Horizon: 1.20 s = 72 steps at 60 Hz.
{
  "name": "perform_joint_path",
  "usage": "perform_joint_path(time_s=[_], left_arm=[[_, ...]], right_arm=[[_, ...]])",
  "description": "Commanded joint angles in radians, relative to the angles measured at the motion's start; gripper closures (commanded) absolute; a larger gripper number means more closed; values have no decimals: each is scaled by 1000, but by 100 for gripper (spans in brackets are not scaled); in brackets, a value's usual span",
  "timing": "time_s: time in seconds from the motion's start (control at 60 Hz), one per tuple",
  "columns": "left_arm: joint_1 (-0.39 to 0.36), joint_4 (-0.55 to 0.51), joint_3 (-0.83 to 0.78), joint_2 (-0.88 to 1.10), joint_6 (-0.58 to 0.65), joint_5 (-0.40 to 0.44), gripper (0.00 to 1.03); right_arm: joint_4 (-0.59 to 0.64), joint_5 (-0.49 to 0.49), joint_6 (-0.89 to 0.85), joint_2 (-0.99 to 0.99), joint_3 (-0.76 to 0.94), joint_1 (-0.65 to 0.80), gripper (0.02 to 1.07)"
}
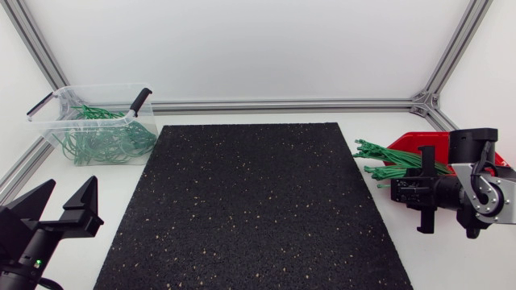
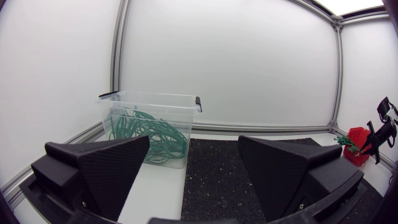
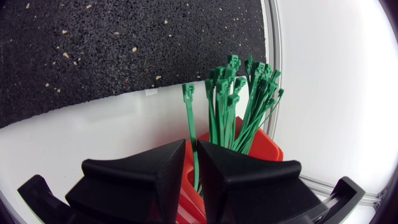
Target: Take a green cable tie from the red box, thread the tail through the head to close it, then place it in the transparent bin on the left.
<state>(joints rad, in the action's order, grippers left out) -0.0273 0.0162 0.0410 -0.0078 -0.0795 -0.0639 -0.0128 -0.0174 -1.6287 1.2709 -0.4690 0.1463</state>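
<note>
1. Right claw [image 3: 191,145], mid-right in the head view, is pinched almost closed on one green plastic cable tie [image 3: 189,115] over the red plastic box [image 3: 264,146].
2. Risk: the neighbouring green ties [image 3: 239,93] could snag and drag out with it.
3. Left claw [image 1: 70,185], lower left, gapes wide and empty.

It's looking like a robotics lab's test cell rather than a home or shop. Bare aluminium rails [image 1: 282,105] are framing plain white wall panels [image 1: 242,40]. A speckled black rubber mat [image 1: 250,209] is covering the white table [image 1: 121,193]. A left arm [image 1: 24,250] and a right arm [image 1: 476,193] are sitting at its sides.
</note>
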Motion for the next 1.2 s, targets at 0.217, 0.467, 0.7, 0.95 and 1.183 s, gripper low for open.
perform_joint_path(time_s=[0.217, 0.467, 0.7, 0.95, 1.183], left_arm=[[6, -22, -39, -1, -14, 1, 4], [3, -22, -39, -1, -14, 3, 4], [4, -22, -39, -1, -14, 3, 4], [3, -22, -39, -1, -14, 3, 4], [4, -22, -39, -1, -14, 3, 4]], right_arm=[[-16, -26, -33, 35, 24, 7, 94], [45, -26, -30, -7, 1, 7, 101], [172, 14, -20, -96, -45, 7, 101], [315, 76, 18, -165, -118, 9, 101], [410, 154, 81, -188, -197, 21, 101]])
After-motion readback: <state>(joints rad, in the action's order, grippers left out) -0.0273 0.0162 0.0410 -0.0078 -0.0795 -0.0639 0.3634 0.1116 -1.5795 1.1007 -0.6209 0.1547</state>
